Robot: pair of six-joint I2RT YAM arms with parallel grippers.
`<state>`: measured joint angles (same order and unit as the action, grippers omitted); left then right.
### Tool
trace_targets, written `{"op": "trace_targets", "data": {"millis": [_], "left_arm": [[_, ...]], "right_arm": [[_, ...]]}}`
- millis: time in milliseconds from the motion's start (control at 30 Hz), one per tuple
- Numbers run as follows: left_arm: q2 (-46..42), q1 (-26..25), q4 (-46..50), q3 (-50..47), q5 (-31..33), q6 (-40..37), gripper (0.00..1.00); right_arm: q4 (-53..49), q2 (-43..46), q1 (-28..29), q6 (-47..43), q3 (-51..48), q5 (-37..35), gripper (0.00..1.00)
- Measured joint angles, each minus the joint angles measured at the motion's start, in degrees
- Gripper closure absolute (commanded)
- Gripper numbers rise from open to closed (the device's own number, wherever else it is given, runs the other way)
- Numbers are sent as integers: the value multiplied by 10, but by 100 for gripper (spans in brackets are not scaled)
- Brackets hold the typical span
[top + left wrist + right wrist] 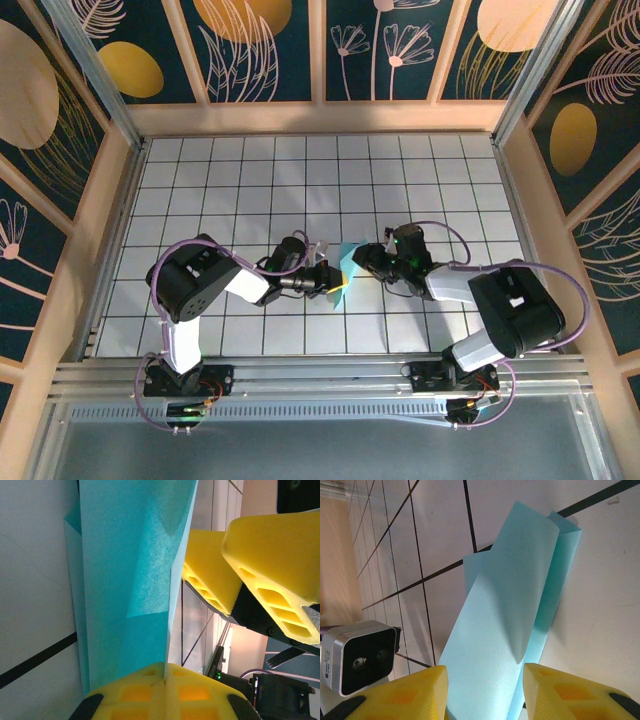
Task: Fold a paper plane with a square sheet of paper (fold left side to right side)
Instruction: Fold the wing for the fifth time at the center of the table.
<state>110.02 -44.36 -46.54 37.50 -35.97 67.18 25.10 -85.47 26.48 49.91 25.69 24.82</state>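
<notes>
Top external view: the paper (348,268) is seen partly folded near the middle of the tiled table (250,180), lifted up between the two grippers. The left gripper (328,282) is set at its left edge, and the right gripper (364,258) just beside its right edge. Both arms are stretched inward from their bases, with the forearms kept low over the table and the wrists turned towards each other.

From the left wrist, the left fingers (135,692) are seen pressed together, and a standing fold of the paper is pinched between their tips. The rest of the paper is spread away from them, one layer flat on the table and another raised on edge. The right fingers (210,570) are seen just past that raised edge, set apart from each other.

From the right wrist, the right jaws are held apart and released. The paper is seen rising ahead of them, a curled flap on top and lower layers on the table. Whether the pads touch the paper cannot be told. The left wrist camera (362,655) is seen near, at the lower left.
</notes>
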Motion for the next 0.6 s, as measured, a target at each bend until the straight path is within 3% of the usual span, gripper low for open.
{"op": "trace_targets", "data": {"millis": [600], "left_arm": [[3,0,-4,0,0,5,100]], "right_arm": [[-2,-16,17,3,10,-14,55]]}}
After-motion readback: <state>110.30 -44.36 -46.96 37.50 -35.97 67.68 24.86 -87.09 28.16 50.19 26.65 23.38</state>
